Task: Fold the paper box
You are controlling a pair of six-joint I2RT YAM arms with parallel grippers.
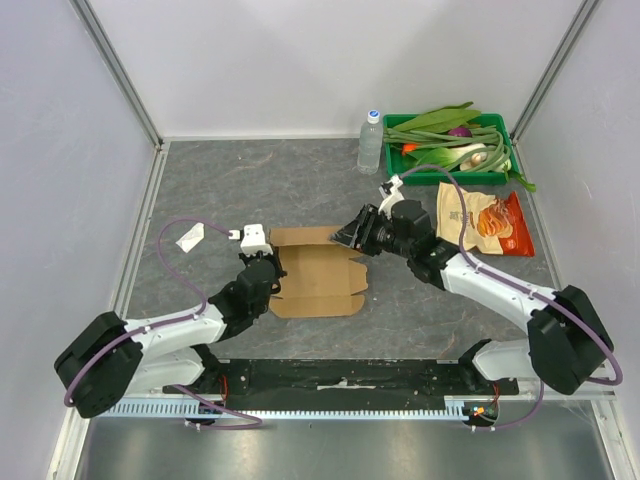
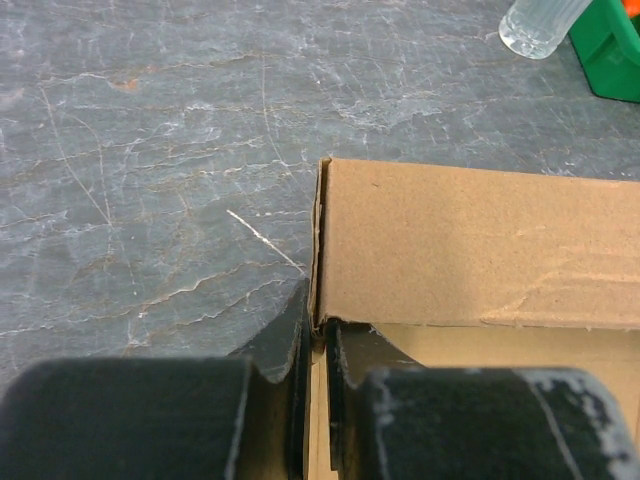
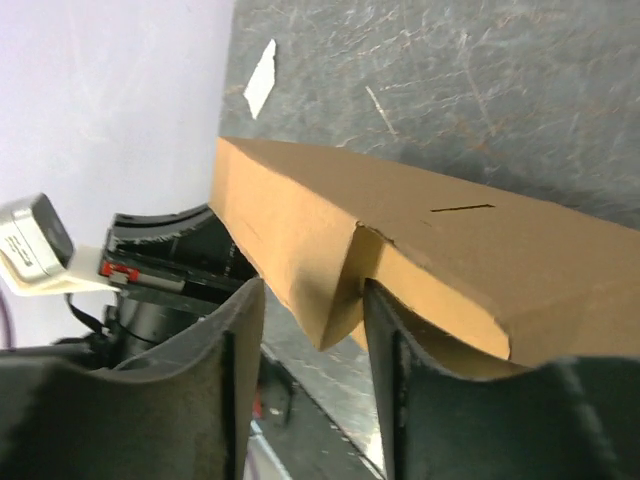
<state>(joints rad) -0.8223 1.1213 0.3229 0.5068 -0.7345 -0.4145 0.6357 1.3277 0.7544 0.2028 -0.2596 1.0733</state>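
The brown cardboard paper box [image 1: 318, 272] lies partly folded in the middle of the table, its far panel raised. My left gripper [image 1: 272, 277] is at its left edge, shut on a thin cardboard side flap; in the left wrist view [image 2: 318, 345] the flap sits pinched between the fingers, with the raised panel [image 2: 470, 245] just beyond. My right gripper [image 1: 350, 236] is at the box's far right corner. In the right wrist view [image 3: 312, 340] its jaws stand open, astride a hanging flap corner of the box [image 3: 330, 270], and the right finger [image 3: 400, 360] touches the cardboard.
A water bottle [image 1: 371, 141] and a green crate of vegetables [image 1: 450, 145] stand at the back right. An orange-tan snack bag [image 1: 483, 220] lies behind the right arm. A white paper scrap [image 1: 190, 237] lies left of the box. White walls enclose the table.
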